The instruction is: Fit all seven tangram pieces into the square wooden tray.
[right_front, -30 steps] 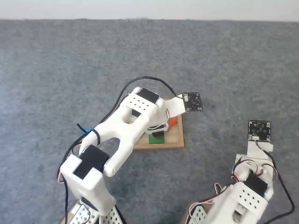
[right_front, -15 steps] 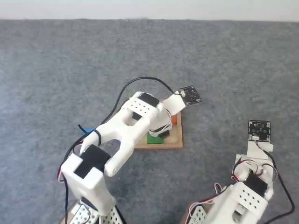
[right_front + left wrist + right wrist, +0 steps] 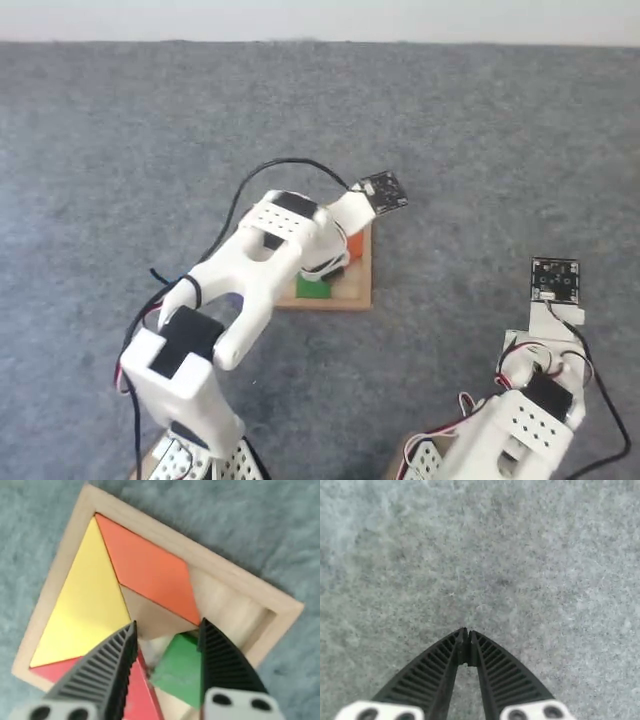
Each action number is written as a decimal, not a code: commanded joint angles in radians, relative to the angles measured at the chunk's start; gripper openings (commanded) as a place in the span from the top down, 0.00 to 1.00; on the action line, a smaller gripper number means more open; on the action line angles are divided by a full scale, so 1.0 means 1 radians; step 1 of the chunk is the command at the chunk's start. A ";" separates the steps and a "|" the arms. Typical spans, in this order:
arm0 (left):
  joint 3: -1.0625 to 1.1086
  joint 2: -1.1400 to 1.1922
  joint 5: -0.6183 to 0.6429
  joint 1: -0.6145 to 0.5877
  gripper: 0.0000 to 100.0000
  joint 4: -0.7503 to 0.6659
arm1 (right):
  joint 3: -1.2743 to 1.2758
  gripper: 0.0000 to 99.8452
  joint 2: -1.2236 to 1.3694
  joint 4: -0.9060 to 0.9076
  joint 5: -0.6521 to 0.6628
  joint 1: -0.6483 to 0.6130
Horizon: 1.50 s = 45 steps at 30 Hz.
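One green piece (image 3: 180, 672), in tray (image 3: 240, 582) — between pincer (image 3: 168, 625) tips

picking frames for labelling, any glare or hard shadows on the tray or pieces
Left wrist view: even light, no glare on the tray, yellow piece or orange piece. High view: soft light, no hard shadows; the left arm covers most of the tray.

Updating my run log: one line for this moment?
left hand: open above green piece in wooden tray | right hand: shut over carpet
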 commanded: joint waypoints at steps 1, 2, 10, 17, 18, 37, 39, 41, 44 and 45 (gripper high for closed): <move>-0.030 -0.141 -0.035 -0.054 0.82 0.043 | -0.011 0.99 -0.016 -0.019 0.000 0.008; -0.028 -0.178 -0.038 -0.063 0.82 0.054 | -0.011 0.99 -0.016 -0.019 0.000 0.008; 0.010 -0.302 -0.071 -0.146 0.82 0.078 | -0.011 0.99 -0.016 -0.019 0.000 0.008; 0.048 -0.454 0.092 -0.391 0.82 0.080 | -0.071 0.99 -0.005 0.048 0.006 -0.102; 0.079 -0.505 0.117 -0.445 0.82 0.083 | -0.121 0.99 -0.005 0.096 0.003 -0.133; 0.820 -0.825 0.198 -0.890 0.82 -0.285 | -1.025 0.99 0.934 0.185 -0.445 -1.193; 0.822 -0.825 0.199 -0.914 0.82 -0.285 | -1.089 0.99 1.038 0.136 -0.598 -1.201; 0.805 -0.825 0.242 -0.961 0.82 -0.311 | -1.148 0.96 1.132 0.108 -0.738 -1.231; 0.754 -0.824 0.336 -1.089 0.82 -0.358 | -1.209 0.88 1.247 0.108 -0.933 -1.267; 0.736 -0.824 0.342 -1.122 0.82 -0.356 | -1.223 0.86 1.279 0.105 -0.991 -1.273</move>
